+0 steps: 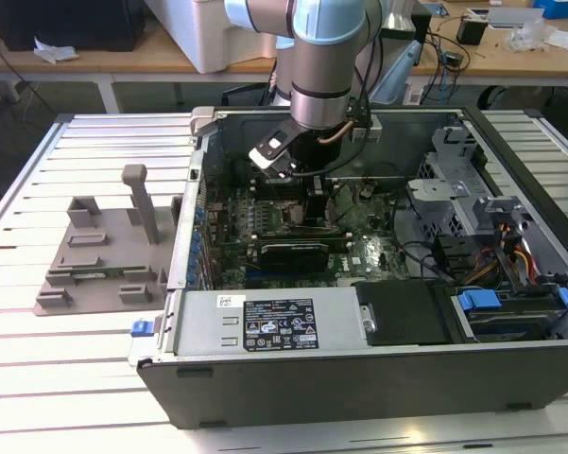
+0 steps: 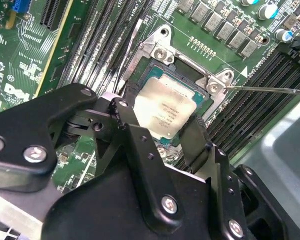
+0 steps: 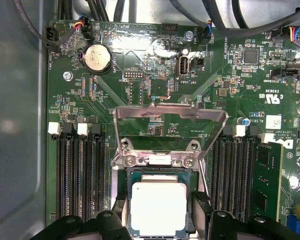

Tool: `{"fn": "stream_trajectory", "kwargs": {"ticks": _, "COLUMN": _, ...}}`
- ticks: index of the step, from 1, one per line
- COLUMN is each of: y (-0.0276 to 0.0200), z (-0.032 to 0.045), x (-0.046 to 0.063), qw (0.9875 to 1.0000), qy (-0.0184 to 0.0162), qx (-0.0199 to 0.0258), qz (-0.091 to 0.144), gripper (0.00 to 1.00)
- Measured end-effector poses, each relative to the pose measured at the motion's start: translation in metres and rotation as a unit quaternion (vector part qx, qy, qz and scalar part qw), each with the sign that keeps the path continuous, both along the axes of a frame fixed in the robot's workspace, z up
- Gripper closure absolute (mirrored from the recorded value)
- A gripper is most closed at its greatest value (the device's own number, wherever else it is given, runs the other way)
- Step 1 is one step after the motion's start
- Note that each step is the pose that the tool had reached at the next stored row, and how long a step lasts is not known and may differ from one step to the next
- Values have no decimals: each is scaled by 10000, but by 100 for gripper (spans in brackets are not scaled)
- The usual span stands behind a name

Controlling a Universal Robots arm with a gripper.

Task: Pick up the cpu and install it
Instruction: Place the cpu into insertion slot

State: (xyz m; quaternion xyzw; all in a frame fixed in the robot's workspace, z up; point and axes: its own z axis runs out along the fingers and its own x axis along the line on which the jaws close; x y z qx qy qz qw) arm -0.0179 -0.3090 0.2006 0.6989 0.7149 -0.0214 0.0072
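Observation:
The cpu (image 3: 158,207), a small square chip with a silvery top, lies level in the motherboard socket (image 3: 159,162), whose metal load plate (image 3: 169,112) is swung up. My gripper (image 3: 158,212) reaches down into the open computer case (image 1: 359,378), and its black fingers (image 3: 200,215) stand against two opposite edges of the chip. In the second wrist view the cpu (image 2: 164,107) sits between the two fingers (image 2: 124,115) of my gripper (image 2: 159,122), inside the socket frame. In the exterior view the gripper (image 1: 298,175) is low over the board.
Memory slots (image 3: 80,175) run along both sides of the socket. A thin socket lever (image 2: 269,90) sticks out sideways. Cables (image 1: 359,194) and a black card (image 1: 293,251) lie close to the arm. A grey fixture tray (image 1: 104,255) with posts stands outside the case on the exterior view's left.

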Motion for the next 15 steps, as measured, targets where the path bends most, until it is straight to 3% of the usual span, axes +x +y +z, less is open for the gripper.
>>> {"fn": "stream_trajectory", "kwargs": {"ticks": 5, "y": 0, "z": 4, "x": 0, "qw": 10000, "qy": 0, "qx": 1, "qz": 0, "gripper": 38}}
{"fn": "stream_trajectory", "kwargs": {"ticks": 8, "y": 20, "z": 144, "x": 0, "qw": 10000, "qy": 0, "qx": 1, "qz": 0, "gripper": 38}}
{"fn": "stream_trajectory", "kwargs": {"ticks": 10, "y": 25, "z": 158, "x": 1, "qw": 10000, "qy": 0, "qx": 1, "qz": 1, "gripper": 40}}
{"fn": "stream_trajectory", "kwargs": {"ticks": 12, "y": 25, "z": 190, "x": 0, "qw": 10000, "qy": 0, "qx": 0, "qz": 0, "gripper": 64}}
{"fn": "stream_trajectory", "kwargs": {"ticks": 13, "y": 25, "z": 217, "x": 0, "qw": 10000, "qy": 0, "qx": 0, "qz": 0, "gripper": 71}}
{"fn": "stream_trajectory", "kwargs": {"ticks": 14, "y": 27, "z": 286, "x": 0, "qw": 10000, "qy": 0, "qx": 0, "qz": 0, "gripper": 76}}
{"fn": "stream_trajectory", "kwargs": {"ticks": 15, "y": 28, "z": 374, "x": 0, "qw": 10000, "qy": 0, "qx": 0, "qz": 0, "gripper": 89}}
